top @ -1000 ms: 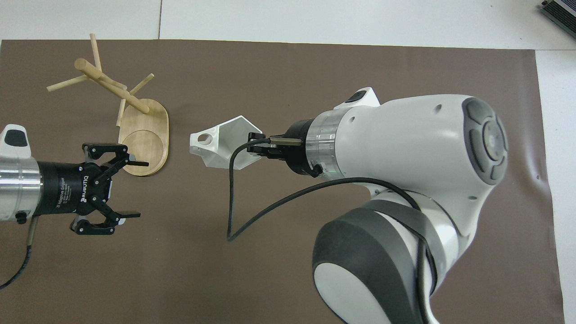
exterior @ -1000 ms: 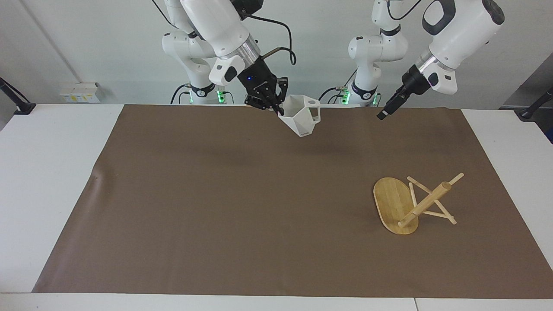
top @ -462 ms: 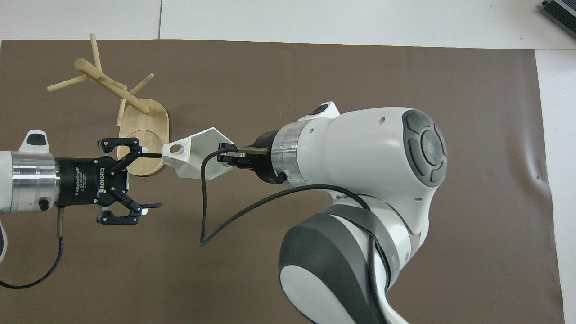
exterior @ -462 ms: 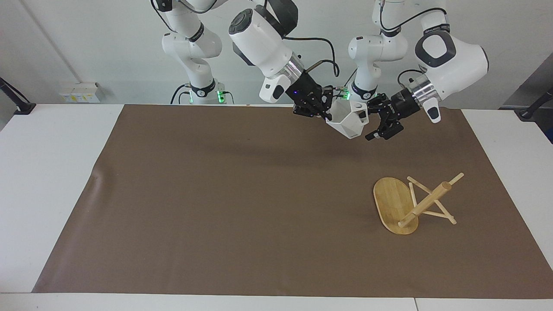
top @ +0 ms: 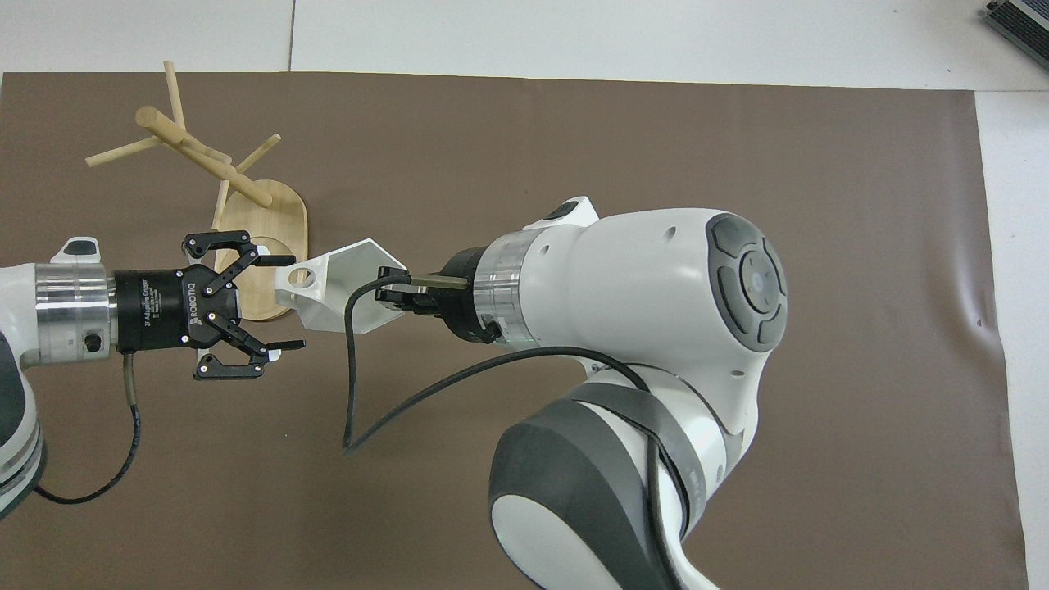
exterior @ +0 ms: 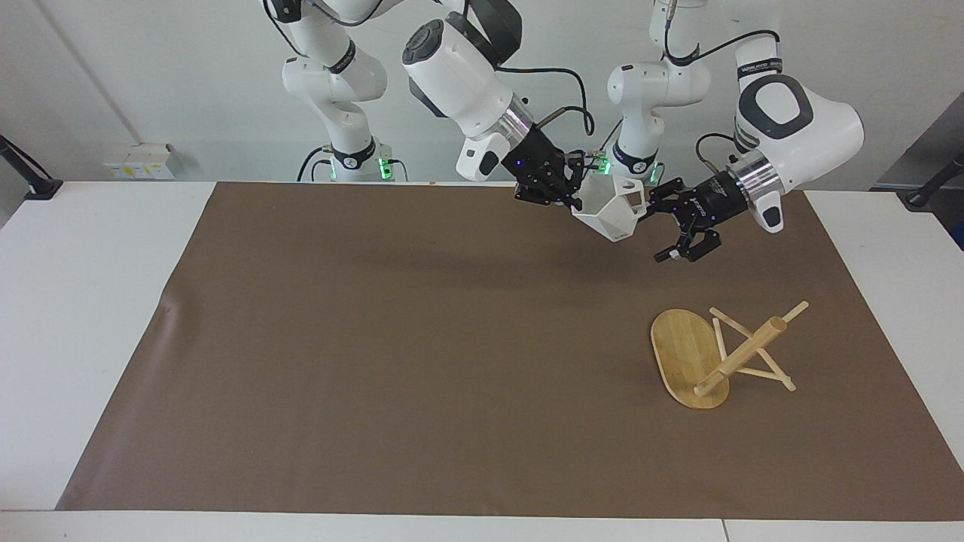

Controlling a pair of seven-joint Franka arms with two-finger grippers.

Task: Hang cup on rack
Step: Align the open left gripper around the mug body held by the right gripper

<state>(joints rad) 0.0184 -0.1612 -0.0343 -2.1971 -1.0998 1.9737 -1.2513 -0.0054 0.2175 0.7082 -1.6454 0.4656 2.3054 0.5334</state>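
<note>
White tabletop [exterior: 83, 301] carrying a brown mat [exterior: 422, 354], before a pale wall [exterior: 151, 75]; both arm bases stand at the robots' edge of the table. Taken across the facing view, the right gripper [exterior: 566, 199] comes first: held in the air over the mat, its fingers are closed on the rim of the cup [exterior: 608, 213], a white faceted mug carried tilted, clear of the surface. The cup's pierced handle points toward the left gripper [exterior: 660, 235], whose fingers are spread wide just beside that handle; whether either fingertip touches the cup cannot be made out. Last, toward the left arm's end of the table, the rack [exterior: 719, 358] stands upright on the mat, its oval base flat and its post rising with the pegs sticking out. In the overhead view the right arm's bulk covers much of the mat, its fingers are visible at the cup's rim, and the left gripper overlaps the rack's base.
</note>
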